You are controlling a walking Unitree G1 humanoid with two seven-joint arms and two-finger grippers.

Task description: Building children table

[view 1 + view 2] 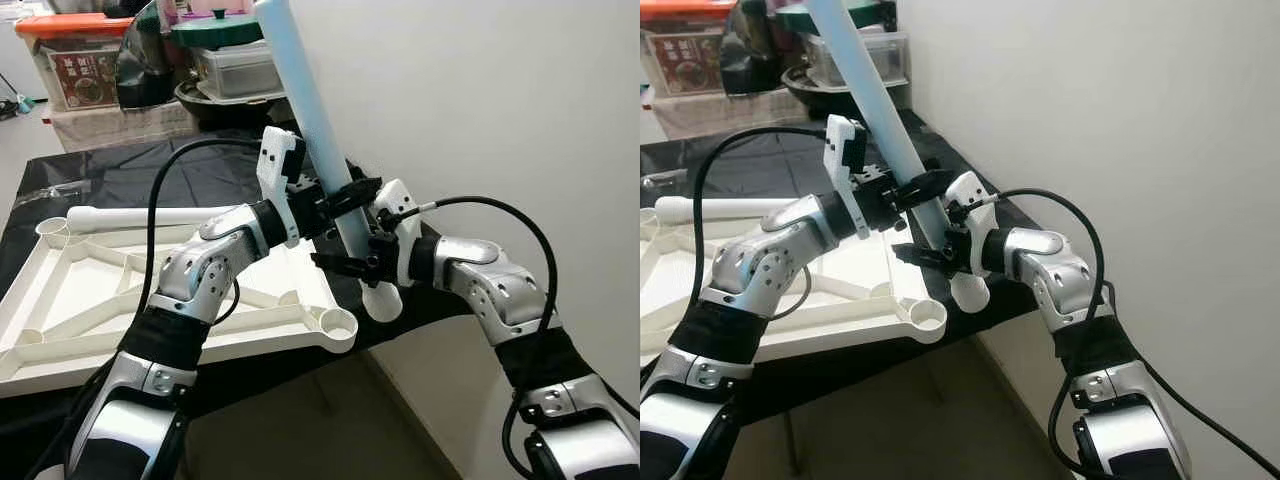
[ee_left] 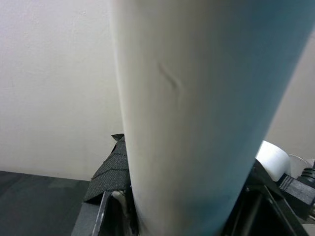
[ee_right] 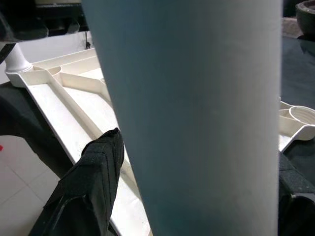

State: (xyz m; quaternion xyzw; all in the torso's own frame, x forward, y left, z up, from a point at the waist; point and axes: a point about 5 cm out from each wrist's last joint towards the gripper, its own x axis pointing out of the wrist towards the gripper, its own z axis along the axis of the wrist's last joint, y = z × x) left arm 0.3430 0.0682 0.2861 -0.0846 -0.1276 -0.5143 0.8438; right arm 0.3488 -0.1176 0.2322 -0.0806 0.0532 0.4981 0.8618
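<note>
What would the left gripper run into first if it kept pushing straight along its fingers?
The left gripper is already clamped on the pale blue table leg; beyond the leg lies the white wall, probably next, though depth is unclear.

pale blue leg point(image 1: 310, 110), white tabletop point(image 1: 90, 290), seemingly black cloth point(image 1: 120, 180)

you're looking at a table draped in a black cloth point(image 1: 120, 175), its near right corner ending just beside the pale wall. flat on the cloth lies the white tabletop panel point(image 1: 90, 300), underside up (ribs and round corner sockets showing), with one socket point(image 1: 338, 324) at the cloth's near edge and another point(image 1: 52, 229) at the far left. a loose white table leg point(image 1: 140, 216) lies on its side along the panel's far rim, touching it or just beside it.
</note>
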